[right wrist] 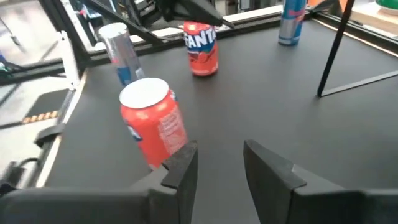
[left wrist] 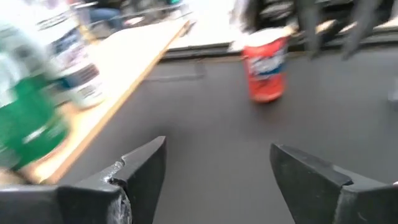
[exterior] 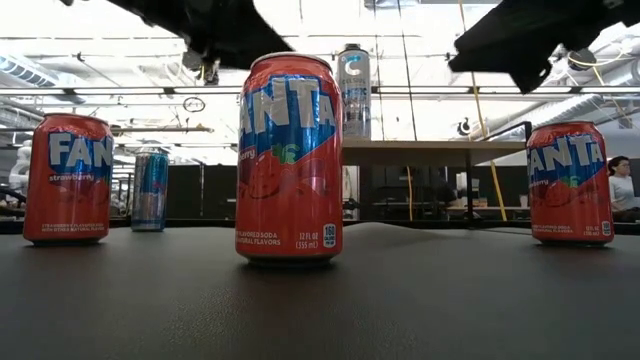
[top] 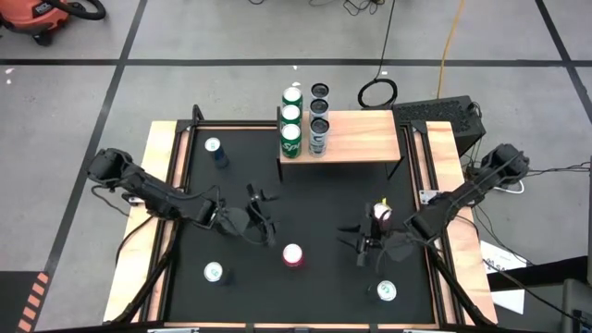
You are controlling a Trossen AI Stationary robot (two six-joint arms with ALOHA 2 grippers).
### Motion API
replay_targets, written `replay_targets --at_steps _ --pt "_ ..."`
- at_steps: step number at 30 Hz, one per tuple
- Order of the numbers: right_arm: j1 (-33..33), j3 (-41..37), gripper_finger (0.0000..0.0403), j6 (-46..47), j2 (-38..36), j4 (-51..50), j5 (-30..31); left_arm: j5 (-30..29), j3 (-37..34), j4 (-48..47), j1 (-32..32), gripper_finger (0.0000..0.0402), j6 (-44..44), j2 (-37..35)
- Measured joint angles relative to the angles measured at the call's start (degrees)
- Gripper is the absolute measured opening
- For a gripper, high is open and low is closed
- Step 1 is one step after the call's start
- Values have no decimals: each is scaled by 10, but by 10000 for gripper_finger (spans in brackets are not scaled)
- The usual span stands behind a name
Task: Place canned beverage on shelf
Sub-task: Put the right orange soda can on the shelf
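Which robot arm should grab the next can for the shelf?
Probably the left. Its open left gripper hangs just beside the red can mid-mat, and close to the shelf. The right gripper, also open, is a bit farther from that can, though another can stands by it.

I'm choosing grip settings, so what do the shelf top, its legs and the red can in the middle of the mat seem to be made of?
The shelf top looks like light, matte wood, with a pale plank surface. Its legs seem thin black metal rod, judging by their slim straight shape. The red can appears to be glossy printed metal, likely aluminium, with a bright rim and sheen.
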Motion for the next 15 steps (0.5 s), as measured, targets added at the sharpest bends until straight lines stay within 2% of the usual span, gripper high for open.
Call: replay_targets --at_steps 2,11,15 --pt "7 0 121 6 -10 -7 10 21 0 16 5 280 20 7" --pt "12 2 121 45 -72 -73 0 27 0 74 10 280 36 53" --pt "18 58 121 53 -86 -177 -18 56 0 121 12 280 37 84"
